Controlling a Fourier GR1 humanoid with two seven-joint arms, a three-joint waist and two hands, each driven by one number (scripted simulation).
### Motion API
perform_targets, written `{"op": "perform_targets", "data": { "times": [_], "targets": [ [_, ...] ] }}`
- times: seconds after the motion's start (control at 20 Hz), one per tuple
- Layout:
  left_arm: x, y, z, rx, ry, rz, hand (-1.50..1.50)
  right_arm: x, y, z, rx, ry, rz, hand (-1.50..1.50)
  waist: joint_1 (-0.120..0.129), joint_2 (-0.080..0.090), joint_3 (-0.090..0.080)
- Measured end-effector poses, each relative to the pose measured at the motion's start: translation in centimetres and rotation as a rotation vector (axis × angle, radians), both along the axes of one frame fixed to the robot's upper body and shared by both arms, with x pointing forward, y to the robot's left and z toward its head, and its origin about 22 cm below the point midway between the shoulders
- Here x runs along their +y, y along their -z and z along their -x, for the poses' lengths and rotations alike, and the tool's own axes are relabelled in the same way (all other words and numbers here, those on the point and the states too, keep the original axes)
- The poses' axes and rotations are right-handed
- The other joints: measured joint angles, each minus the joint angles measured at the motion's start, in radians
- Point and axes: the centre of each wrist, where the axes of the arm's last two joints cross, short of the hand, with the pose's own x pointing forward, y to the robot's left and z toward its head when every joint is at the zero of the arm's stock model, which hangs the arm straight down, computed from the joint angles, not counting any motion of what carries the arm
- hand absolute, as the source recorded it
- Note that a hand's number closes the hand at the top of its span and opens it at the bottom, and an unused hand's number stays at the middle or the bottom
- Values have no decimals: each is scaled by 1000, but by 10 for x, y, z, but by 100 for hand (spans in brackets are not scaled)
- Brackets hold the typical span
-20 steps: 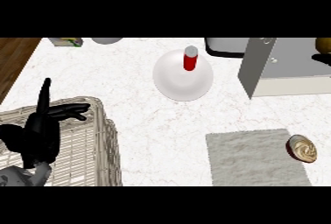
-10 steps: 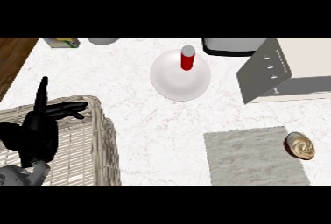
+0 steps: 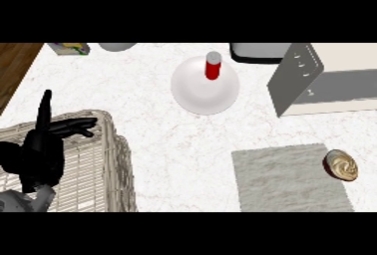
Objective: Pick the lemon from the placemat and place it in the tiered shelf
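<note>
A round tan-and-brown object (image 3: 341, 165) lies at the right edge of the grey placemat (image 3: 287, 179), low on the right; it does not look yellow. The tiered shelf (image 3: 296, 79), grey-sided with a cream top, is at the upper right. My left hand (image 3: 43, 147) rests open at the left over a wicker basket, fingers up, far from the placemat and holding nothing. My right hand does not show.
A wicker basket (image 3: 103, 169) fills the lower left. A white plate (image 3: 193, 92) with a red-and-grey bottle (image 3: 213, 65) on it sits at top centre. A dark appliance (image 3: 258, 51), a grey bowl (image 3: 116, 47) and a small box (image 3: 70, 48) line the far edge.
The view has shifted a little, the shelf has been tipped and moved so that it shows more of its side, and the round object sits slightly further left. The left hand has stayed where it was.
</note>
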Motion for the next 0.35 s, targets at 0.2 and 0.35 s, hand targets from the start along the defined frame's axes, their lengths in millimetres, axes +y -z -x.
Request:
{"op": "perform_targets", "data": {
  "times": [0.2,0.35],
  "targets": [
    [-4,-2,-2,-3,10,1,0,-23,-2,31,-10,-34,-12,-150,-1,1,1],
    [-1,-2,-1,-2,6,-4,0,-33,-2,48,-16,-49,-11,-150,3,2,1]
  ]
}}
